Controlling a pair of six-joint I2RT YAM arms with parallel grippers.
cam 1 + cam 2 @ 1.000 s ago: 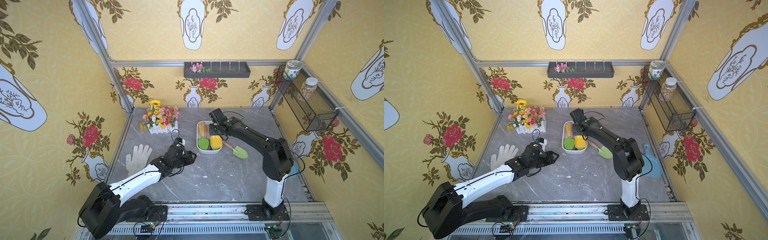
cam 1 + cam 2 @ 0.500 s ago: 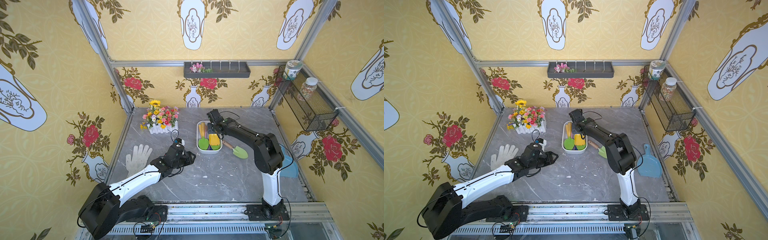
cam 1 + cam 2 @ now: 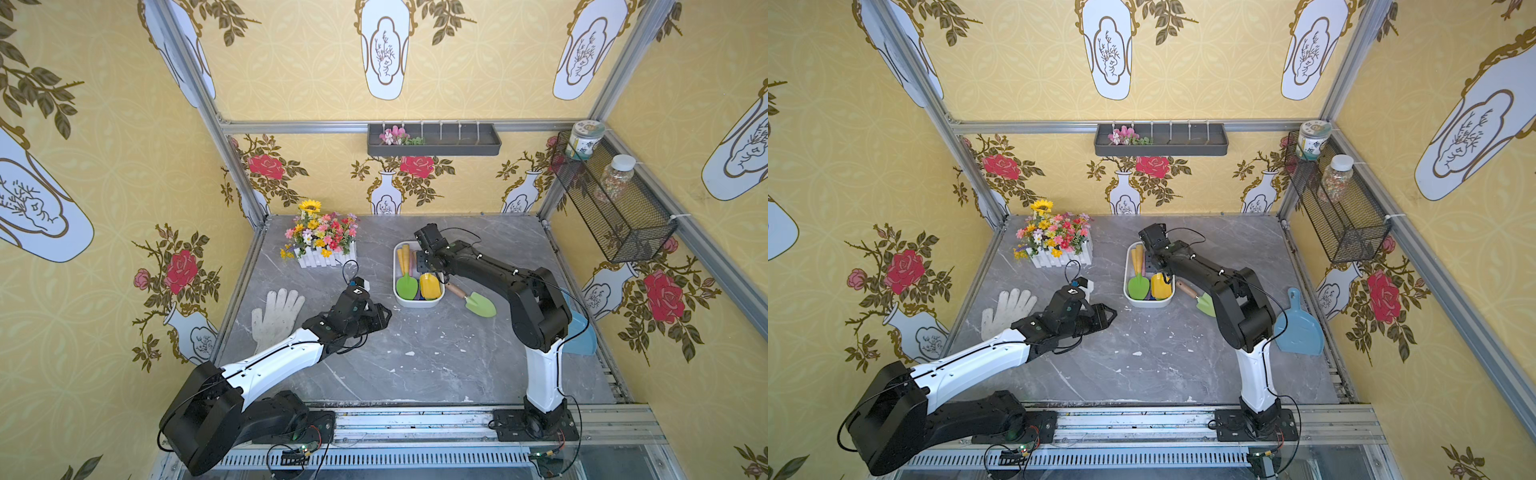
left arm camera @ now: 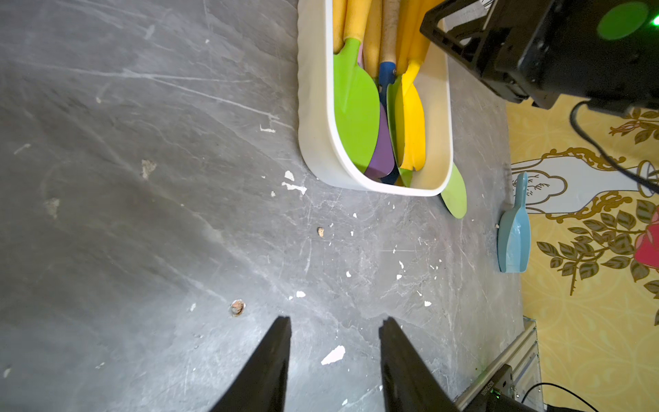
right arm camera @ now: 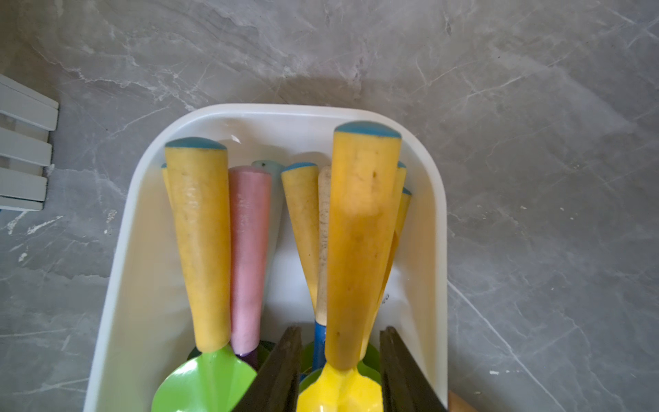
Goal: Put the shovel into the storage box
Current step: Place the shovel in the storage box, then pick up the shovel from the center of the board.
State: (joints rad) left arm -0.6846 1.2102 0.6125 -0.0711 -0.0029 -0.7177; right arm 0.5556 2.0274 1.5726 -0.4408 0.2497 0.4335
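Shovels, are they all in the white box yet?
Nearly. Done: a green shovel and others lie in the white box. In hand: the right gripper sits over the box, jaws apart on either side of the yellow shovel, which rests inside. Left to do: one wooden-handled shovel lies on the table beside the box. The left gripper is open and empty.

**Hidden, cropped, too small**

The right tool's jaw tips are partly hidden under its own arm in both top views. That arm also covers part of the blade of the wooden-handled shovel on the tabletop in the top right view and part of the blue dustpan in the top left view. In the right wrist view the yellow shovel and the storage box run off the edge. The handles beneath overlap, perhaps five in all. The jar label is unreadable.
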